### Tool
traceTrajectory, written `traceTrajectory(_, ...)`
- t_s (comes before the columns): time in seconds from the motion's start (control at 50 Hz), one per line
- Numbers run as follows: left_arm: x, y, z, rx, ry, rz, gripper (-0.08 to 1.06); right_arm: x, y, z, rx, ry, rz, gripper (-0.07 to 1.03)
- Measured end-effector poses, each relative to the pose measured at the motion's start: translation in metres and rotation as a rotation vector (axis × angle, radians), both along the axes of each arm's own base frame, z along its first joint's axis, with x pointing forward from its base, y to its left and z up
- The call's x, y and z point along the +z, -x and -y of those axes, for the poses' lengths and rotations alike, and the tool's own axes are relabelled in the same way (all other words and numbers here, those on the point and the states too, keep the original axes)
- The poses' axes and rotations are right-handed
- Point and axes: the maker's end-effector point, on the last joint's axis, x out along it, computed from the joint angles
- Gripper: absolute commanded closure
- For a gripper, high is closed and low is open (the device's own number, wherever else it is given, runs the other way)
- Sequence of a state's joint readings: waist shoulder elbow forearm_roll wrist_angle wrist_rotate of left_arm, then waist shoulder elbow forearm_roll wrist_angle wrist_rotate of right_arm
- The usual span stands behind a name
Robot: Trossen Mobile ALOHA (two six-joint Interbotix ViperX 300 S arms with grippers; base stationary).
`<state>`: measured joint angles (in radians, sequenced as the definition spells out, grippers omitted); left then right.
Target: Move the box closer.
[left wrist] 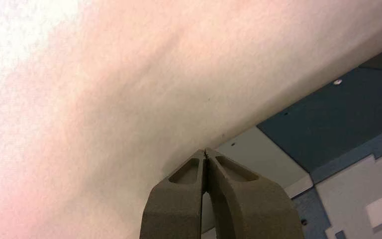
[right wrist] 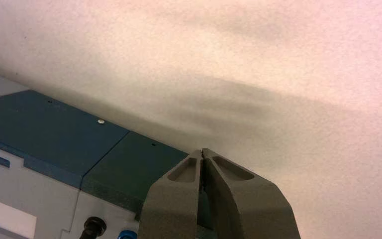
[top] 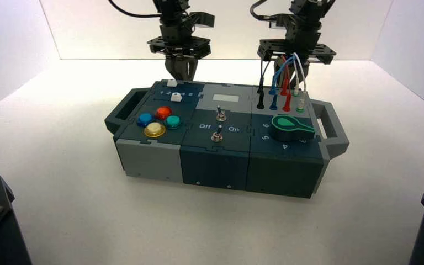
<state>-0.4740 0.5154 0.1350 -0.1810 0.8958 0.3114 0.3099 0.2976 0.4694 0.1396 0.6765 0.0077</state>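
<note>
- I have the box (top: 215, 165) in the middle of the pale tabletop (top: 143, 221), sitting slightly askew, its right end a bit nearer the high camera.
- I see tabletop running along its near side and out past both ends, up to the side walls (top: 11, 55) (top: 414, 49).
- At its far edge, left part, I have my left gripper (top: 182, 76) low behind the box; its fingertips meet.
- My right gripper (top: 291, 83) is low behind the far edge too, toward the right end, partly hidden by the wires (top: 286, 72); its fingers are together at the tips.
- I can't tell whether either gripper touches the far side.
- Each end carries a grey handle (top: 122, 110) (top: 338, 132) framing an opening.
- The box's top holds red, blue, yellow and green buttons (top: 163, 112) and two white sliders (top: 176, 97) on the left, two toggle switches (top: 221, 115) mid-panel, and a green knob (top: 290, 128) near right.
- Black, blue, red and white wires rise from plugs at far right.
</note>
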Motion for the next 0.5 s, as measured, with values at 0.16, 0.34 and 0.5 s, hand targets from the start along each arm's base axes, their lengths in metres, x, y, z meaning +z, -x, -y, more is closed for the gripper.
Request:
traceTrajectory(0.16, -0.003, 0.011, -0.006, -0.003, -0.013, -0.024, 1.0, -0.001, 0.004, -0.007, 0.02, 0.0, -0.002, 0.98)
traceTrajectory(0.34, -0.007, 0.028, -0.015, -0.009, -0.032, -0.058, 1.0, -0.004, 0.013, -0.015, 0.038, -0.004, -0.014, 0.98)
traceTrajectory(0.5, -0.013, 0.041, -0.022, -0.01, -0.049, -0.089, 1.0, -0.009, 0.025, -0.016, 0.04, -0.002, -0.035, 0.98)
